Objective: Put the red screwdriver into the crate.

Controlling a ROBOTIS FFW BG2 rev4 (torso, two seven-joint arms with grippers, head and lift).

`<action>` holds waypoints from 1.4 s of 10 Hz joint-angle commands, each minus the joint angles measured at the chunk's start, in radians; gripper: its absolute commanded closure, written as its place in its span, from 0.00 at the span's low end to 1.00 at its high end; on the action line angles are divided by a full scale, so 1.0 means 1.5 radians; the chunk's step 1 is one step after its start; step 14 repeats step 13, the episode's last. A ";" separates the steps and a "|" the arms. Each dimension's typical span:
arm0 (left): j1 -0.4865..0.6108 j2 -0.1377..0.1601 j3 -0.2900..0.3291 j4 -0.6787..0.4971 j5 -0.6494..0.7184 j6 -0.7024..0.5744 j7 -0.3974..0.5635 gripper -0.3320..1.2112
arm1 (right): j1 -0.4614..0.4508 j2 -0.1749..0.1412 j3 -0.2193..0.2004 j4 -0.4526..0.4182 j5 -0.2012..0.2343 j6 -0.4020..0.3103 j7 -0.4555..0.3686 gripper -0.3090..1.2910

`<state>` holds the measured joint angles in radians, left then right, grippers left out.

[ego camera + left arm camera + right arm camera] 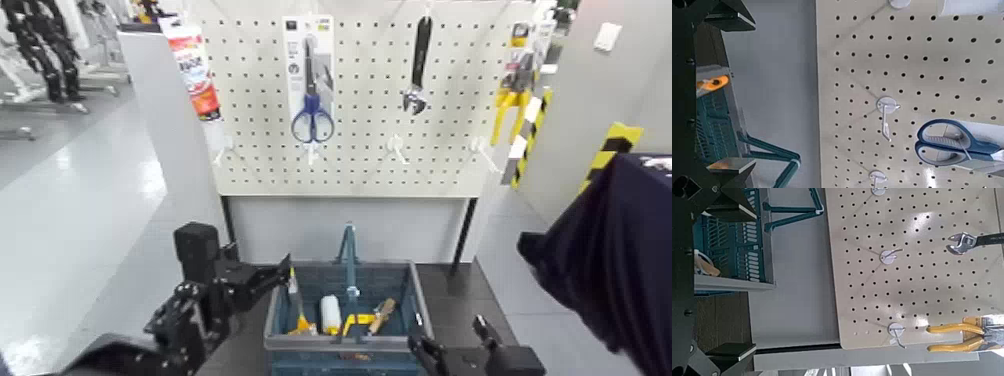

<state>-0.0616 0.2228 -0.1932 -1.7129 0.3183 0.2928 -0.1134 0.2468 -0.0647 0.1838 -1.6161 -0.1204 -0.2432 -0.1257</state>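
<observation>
Two grippers flank the blue-grey crate (425,310): the left gripper (746,94) over its left side, its fingers spread with nothing between them, and the right gripper (746,282) by its right side, also spread and empty. We see a rectangular plastic crate with slotted walls, a smooth rim and a slim upright handle. Inside lie a white bottle (331,313) and yellow and orange tools (302,325); we cannot tell whether the red screwdriver is among them. Behind, glossy blue-handled scissors (312,118) and a metal wrench (414,98) hang on the cream perforated board (370,160).
</observation>
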 commanded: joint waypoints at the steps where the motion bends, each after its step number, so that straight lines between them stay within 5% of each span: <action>1: 0.062 -0.007 0.011 -0.016 -0.043 -0.068 0.011 0.28 | 0.003 0.001 -0.002 0.000 0.007 -0.009 0.000 0.28; 6: 0.166 -0.041 0.040 -0.027 -0.126 -0.195 0.051 0.28 | 0.006 0.002 -0.005 -0.003 0.009 -0.010 -0.001 0.28; 14: 0.209 -0.051 0.038 -0.040 -0.138 -0.240 0.072 0.28 | 0.008 0.004 -0.009 -0.005 0.021 -0.008 0.000 0.28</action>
